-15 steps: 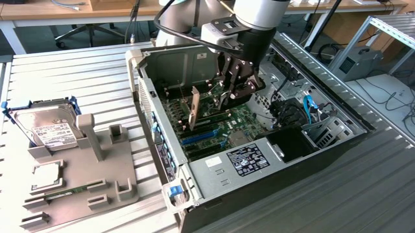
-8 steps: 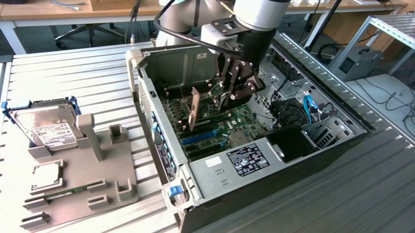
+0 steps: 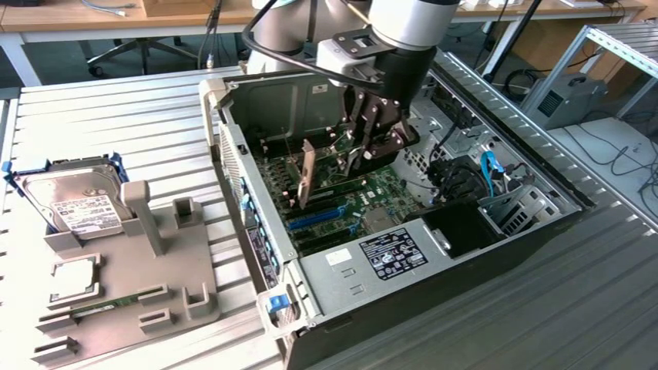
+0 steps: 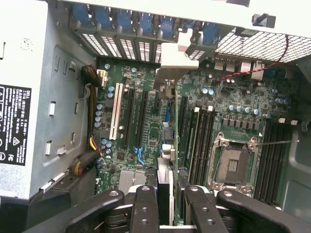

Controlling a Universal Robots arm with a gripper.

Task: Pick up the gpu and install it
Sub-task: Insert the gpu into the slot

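The open computer case (image 3: 535, 231) holds the green motherboard (image 3: 355, 200) — the pincer (image 3: 372, 150) is clamped on the gpu (image 3: 307, 181), a thin card standing upright on edge over the slots.

gpu (image 3: 307, 179) upright on edge, inside case

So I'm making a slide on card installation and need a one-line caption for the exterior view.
Gripper holds the gpu upright over the motherboard inside the open computer case.

Lighting: even, bright daylight is falling across the ribbed table (image 3: 123, 100); soft shadow is pooling inside the computer case (image 3: 535, 231). Glare is washing out the case rim (image 4: 146, 7); foreground is blurring slightly.
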